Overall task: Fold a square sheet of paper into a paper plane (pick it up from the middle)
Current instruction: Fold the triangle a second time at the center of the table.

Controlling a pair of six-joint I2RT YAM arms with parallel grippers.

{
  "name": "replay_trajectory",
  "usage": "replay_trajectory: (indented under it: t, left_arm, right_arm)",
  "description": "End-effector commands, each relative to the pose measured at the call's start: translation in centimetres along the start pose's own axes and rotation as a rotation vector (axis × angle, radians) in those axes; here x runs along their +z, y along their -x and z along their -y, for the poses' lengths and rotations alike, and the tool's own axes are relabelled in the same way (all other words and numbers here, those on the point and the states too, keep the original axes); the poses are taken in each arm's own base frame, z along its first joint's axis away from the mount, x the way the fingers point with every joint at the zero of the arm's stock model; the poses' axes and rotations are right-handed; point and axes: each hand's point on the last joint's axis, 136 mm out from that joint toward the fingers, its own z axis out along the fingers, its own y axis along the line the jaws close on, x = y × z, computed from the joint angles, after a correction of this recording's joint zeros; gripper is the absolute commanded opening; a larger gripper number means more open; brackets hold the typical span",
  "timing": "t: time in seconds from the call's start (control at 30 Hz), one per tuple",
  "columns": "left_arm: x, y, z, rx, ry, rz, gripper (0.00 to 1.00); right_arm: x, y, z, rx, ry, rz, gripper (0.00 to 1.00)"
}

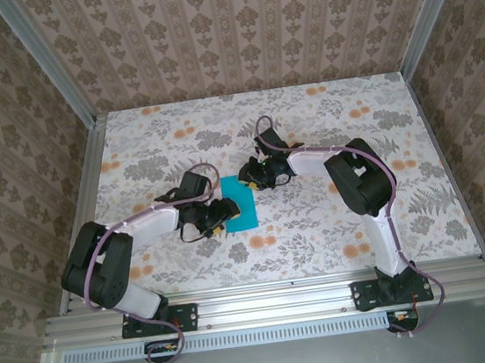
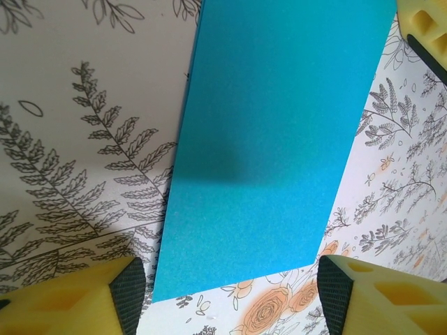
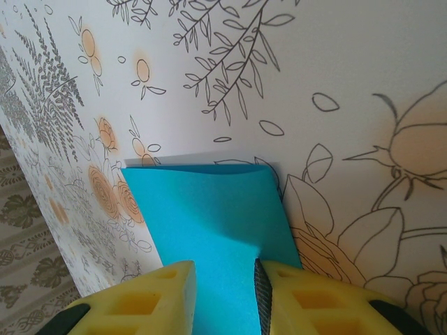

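Plainly left claw (image 2: 230,293) gapes wide, right claw (image 3: 225,286) narrowly, over the blue sheet (image 2: 272,139) (ends cut off)

1 cyan-blue sheet of paper (image 1: 239,202); 2 arms: left arm (image 1: 141,222), right arm (image 1: 321,159); 2 hands: left hand (image 1: 222,212), right hand (image 1: 248,179); 2 yellow fingers (image 2: 77,296) per hand, 4 total; 1 floral tabletop (image 1: 336,223)

The square sheet of paper (image 1: 239,201) is bright cyan-blue and unmarked, a narrow rectangle lying flat on the worktop (image 1: 319,225). It stretches away from the left claw (image 2: 230,296), its near short edge between the spread pads (image 2: 129,287). Its other end runs beneath the right claw (image 3: 225,296); a darker blue strip shows along the edge farthest from that claw.
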Motion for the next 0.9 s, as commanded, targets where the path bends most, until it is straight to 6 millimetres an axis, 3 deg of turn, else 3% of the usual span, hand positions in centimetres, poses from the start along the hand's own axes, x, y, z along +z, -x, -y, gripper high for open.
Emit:
replay_trajectory:
  t: [0.0, 0.2, 0.4, 0.87]
  left_arm:
    - [0.1, 0.1, 0.3, 0.013, -0.001, -0.024, 0.69]
    - [0.5, -0.2, 0.5, 0.022, -0.005, -0.042, 0.67]
    - [0.4, -0.1, 0.9, 0.029, -0.022, -0.040, 0.51]
    - [-0.5, 0.5, 1.3, 0.050, -0.032, 0.002, 0.43]
  right_arm:
    - [1.4, -1.3, 6.8, 0.091, -0.188, -0.031, 0.32]
    - [1.4, -1.3, 7.0, 0.101, -0.195, -0.030, 0.32]
    - [1.5, -1.3, 7.1, 0.100, -0.199, -0.031, 0.32]
    - [1.5, -1.3, 7.5, 0.101, -0.204, -0.034, 0.32]
